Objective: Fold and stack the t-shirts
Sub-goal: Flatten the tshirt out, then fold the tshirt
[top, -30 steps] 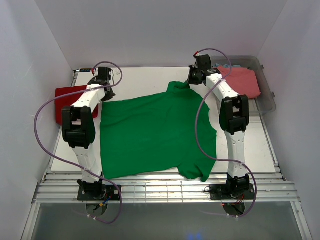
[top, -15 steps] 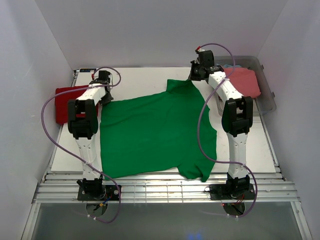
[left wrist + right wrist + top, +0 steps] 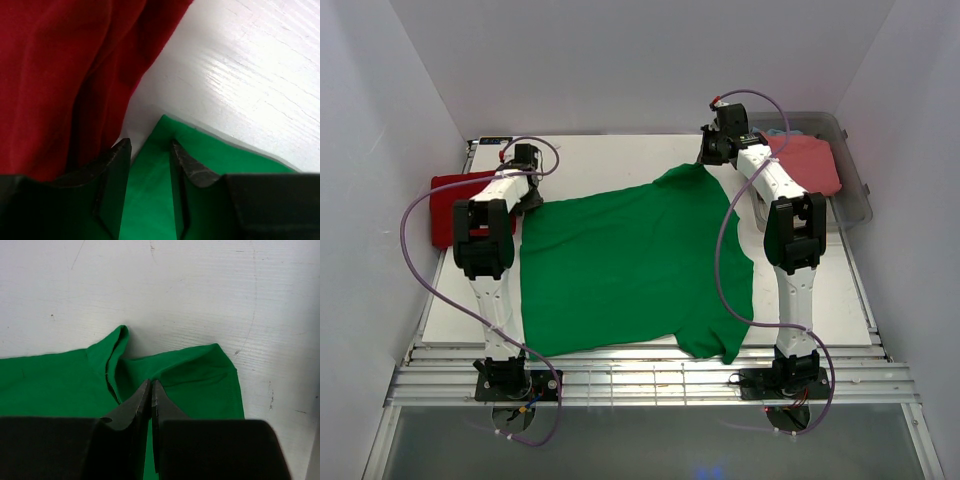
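Observation:
The bright green t-shirt (image 3: 630, 260) lies spread flat across the white table. My left gripper (image 3: 532, 198) is at its far left corner, and in the left wrist view its jaws (image 3: 147, 145) stand open with green cloth (image 3: 225, 157) between them. The deep red t-shirt (image 3: 445, 200) lies bunched just left of it and fills the left of that view (image 3: 60, 75). My right gripper (image 3: 705, 160) is at the shirt's far right corner. In the right wrist view it (image 3: 151, 382) is shut and pinches a wrinkled fold of green cloth (image 3: 50, 380).
A clear plastic bin (image 3: 855, 195) stands at the back right and holds the salmon-pink t-shirt (image 3: 805, 160) with a bit of light blue cloth (image 3: 777, 131) behind it. White walls close in the table on three sides. Purple cables loop beside both arms.
The raised bump at the shirt's far right corner is still held up by my right gripper, which has barely moved. My left arm has shifted slightly to the left at the far left corner.

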{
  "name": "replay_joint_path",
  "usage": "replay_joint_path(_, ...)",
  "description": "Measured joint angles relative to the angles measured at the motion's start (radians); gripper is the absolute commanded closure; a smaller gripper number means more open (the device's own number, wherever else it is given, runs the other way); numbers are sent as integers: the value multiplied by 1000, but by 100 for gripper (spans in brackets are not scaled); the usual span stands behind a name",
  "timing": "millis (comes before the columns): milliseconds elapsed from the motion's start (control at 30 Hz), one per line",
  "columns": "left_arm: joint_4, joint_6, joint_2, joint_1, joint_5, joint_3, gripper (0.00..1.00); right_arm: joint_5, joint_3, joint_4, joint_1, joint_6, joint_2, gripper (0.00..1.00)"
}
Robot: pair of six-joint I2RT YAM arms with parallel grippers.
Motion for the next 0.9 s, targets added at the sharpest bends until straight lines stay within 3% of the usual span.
replay_joint_path(133, 15, -1, -19, 3, -4, -29, 48, -3, 0, -1, 0, -1, 0, 92)
replay_joint_path(633, 67, -1, -4, 9, 47, 15, 48, -25, -14, -29, 0, -19, -1, 92)
replay_joint_path(900, 79, -2, 21, 37, 65, 25, 54, -29, -32, -44, 0, -28, -1, 92)
